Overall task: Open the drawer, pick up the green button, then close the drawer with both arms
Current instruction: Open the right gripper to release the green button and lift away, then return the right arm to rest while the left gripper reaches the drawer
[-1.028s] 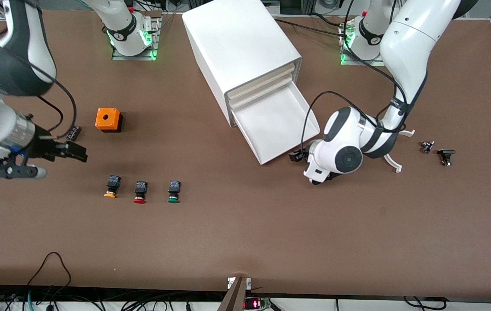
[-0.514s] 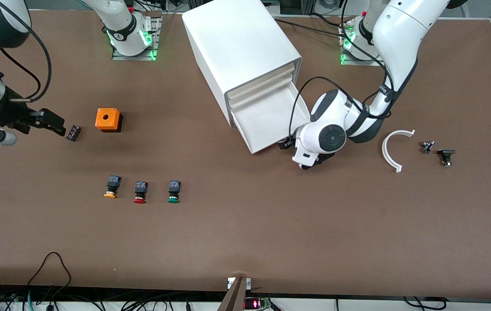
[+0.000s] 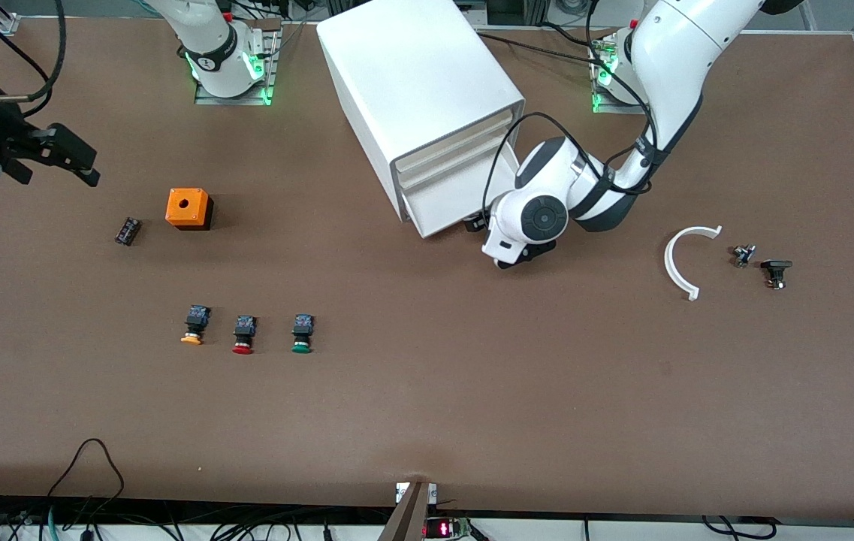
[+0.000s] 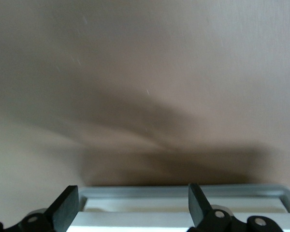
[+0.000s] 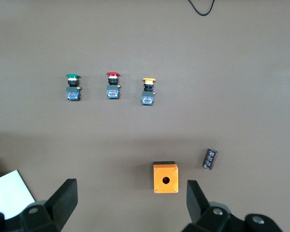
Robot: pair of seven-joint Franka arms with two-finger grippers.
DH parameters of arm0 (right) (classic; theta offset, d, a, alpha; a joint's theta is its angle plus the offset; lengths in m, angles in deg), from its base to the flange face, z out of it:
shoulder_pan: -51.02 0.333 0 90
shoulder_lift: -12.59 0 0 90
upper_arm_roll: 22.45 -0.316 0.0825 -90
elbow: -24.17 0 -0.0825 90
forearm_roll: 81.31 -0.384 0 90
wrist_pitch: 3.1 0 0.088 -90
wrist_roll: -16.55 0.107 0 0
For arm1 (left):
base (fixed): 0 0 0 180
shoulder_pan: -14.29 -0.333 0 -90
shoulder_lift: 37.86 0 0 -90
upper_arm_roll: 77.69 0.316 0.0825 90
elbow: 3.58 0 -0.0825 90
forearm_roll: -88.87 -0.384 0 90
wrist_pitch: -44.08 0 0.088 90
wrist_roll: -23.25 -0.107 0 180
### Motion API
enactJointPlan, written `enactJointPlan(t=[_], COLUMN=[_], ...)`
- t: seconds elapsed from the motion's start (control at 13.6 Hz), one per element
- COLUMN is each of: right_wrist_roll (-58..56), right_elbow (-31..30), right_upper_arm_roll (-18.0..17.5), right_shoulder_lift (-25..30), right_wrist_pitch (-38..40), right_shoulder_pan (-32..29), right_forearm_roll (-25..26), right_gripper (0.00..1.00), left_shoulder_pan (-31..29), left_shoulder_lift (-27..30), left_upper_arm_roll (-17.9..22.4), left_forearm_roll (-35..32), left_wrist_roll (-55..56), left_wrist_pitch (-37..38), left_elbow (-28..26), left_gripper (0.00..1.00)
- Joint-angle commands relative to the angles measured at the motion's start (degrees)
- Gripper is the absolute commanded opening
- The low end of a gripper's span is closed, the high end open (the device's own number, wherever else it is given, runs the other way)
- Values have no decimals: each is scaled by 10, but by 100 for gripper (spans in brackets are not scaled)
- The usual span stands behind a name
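The white cabinet (image 3: 419,83) stands at the middle of the table. Its lowest drawer (image 3: 442,209) sticks out only a little. My left gripper (image 3: 475,223) is low at the drawer's grey-rimmed front (image 4: 183,193) and open (image 4: 133,205), its fingers spread wide along that front. The green-capped button (image 3: 301,333) lies on the table nearer the front camera, and also shows as the green button (image 5: 73,87) in the right wrist view. My right gripper (image 3: 70,158) hangs open (image 5: 130,200) over the right arm's end of the table, holding nothing.
An orange-capped button (image 3: 194,324) and a red-capped one (image 3: 244,334) lie beside the green one. An orange box (image 3: 188,208) and a small black part (image 3: 127,231) sit toward the right arm's end. A white curved piece (image 3: 683,259) and two small parts (image 3: 775,272) lie toward the left arm's end.
The left gripper has pushed the drawer from well open to almost shut. The right arm has lifted and drawn away from the buttons toward the table's edge.
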Motion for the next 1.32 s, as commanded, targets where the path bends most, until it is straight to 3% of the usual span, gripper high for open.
enactJointPlan(t=[0.0,0.44,1.25], right_wrist_roll=[-1,38,35], right_elbow=[-17,-3,27], right_upper_arm_roll=[-12,-12,-14], right_shoulder_lift=[4,-2,-16], right_wrist_pitch=[-13,40,34], right_shoulder_pan=[-13,-12,-6], right_forearm_roll=[-2,-1,-3], right_gripper=[100,100,100], left_shoulder_pan=[-5,-1,-2], left_shoulder_lift=[14,14,7], left_upper_arm_roll=[-13,-36,-59], left_forearm_roll=[39,39,39], left_wrist_roll=[3,4,3], left_wrist_pitch=[-7,0,22], left_elbow=[-17,-32,-30], left_gripper=[100,100,100])
